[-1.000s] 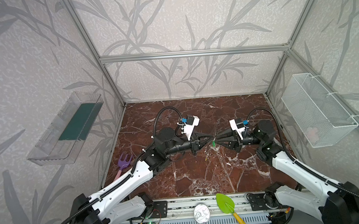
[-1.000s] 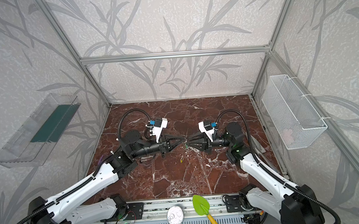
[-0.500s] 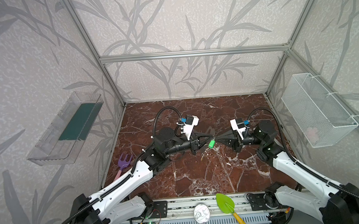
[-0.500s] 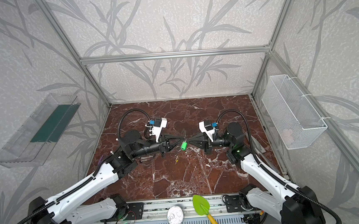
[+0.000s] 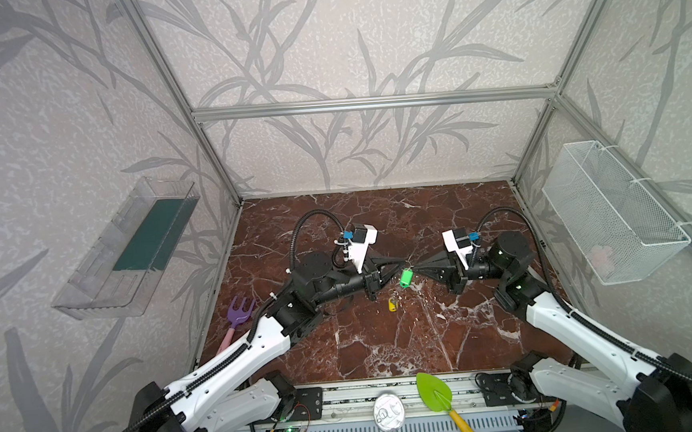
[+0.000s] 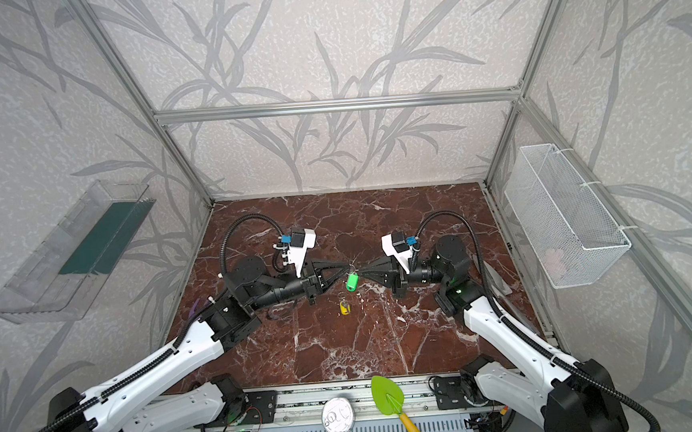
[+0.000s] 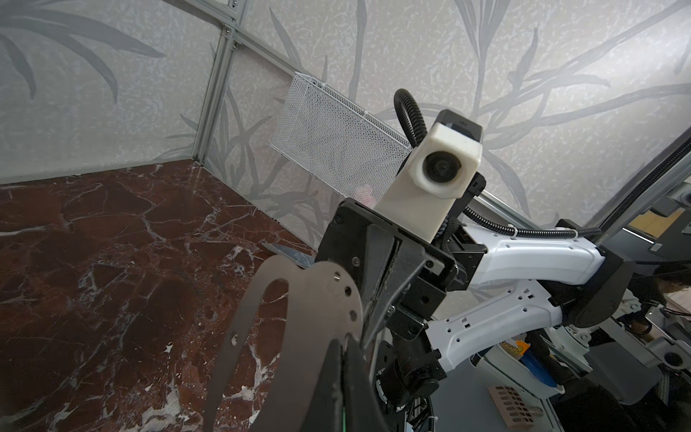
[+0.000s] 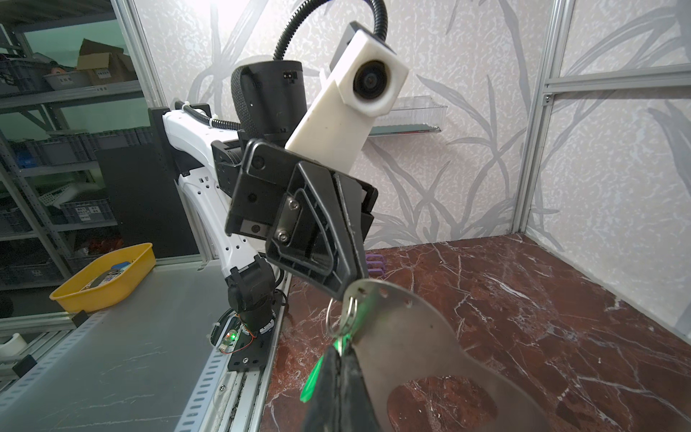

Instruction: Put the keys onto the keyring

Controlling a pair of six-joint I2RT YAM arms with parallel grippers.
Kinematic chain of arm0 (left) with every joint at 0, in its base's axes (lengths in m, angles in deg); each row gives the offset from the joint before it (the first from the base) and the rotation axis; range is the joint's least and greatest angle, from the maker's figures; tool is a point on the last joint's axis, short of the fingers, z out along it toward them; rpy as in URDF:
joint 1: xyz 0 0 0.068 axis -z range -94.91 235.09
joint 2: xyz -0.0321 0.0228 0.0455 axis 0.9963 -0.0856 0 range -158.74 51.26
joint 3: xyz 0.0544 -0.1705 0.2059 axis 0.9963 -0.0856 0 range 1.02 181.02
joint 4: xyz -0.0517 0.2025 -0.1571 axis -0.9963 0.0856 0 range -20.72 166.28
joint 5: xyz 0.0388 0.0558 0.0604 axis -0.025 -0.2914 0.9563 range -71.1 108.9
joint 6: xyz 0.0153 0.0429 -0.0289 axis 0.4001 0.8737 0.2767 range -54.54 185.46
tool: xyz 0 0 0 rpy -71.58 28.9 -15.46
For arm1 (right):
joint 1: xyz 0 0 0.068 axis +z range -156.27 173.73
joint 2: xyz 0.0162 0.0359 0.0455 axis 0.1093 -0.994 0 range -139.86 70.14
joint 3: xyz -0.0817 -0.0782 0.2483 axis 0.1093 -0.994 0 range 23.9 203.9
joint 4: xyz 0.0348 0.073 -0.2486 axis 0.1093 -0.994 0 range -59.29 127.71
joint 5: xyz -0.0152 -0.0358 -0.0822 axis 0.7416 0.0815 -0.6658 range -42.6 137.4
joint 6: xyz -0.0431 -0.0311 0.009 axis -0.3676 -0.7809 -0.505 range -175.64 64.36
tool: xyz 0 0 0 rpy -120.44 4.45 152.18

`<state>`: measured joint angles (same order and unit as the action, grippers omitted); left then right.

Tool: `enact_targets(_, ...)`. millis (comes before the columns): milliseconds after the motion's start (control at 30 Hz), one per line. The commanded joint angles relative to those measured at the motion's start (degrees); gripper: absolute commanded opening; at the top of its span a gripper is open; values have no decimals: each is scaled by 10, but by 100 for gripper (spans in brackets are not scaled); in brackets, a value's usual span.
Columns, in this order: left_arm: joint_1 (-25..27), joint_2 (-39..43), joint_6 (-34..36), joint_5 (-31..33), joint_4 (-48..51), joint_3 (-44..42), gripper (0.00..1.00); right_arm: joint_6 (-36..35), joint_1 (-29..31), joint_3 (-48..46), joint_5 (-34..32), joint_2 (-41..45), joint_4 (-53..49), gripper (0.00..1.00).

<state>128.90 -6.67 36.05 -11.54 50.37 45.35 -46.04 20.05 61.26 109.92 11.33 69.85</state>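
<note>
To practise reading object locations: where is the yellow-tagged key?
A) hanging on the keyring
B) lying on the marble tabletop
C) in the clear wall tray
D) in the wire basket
B: the yellow-tagged key lies on the marble tabletop, apart from the keyring.

Both top views high at the front, looking down on the whole marble floor (image 5: pixel 366 349), left wrist view close behind the left gripper (image 7: pixel 342 342), right wrist view behind the right gripper (image 8: pixel 338 351), facing each other, sharing the keyring (image 7: pixel 318 306).
</note>
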Motion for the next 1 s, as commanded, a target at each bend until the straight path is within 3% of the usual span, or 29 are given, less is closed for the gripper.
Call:
enact_targets(0,-6,10,-19,65,-49,-14,0,-21,16,24,19,7,-10,0)
enact_targets(967,2,34,-43,169,-99,-59,0,-71,79,59,16,-26,-58,0)
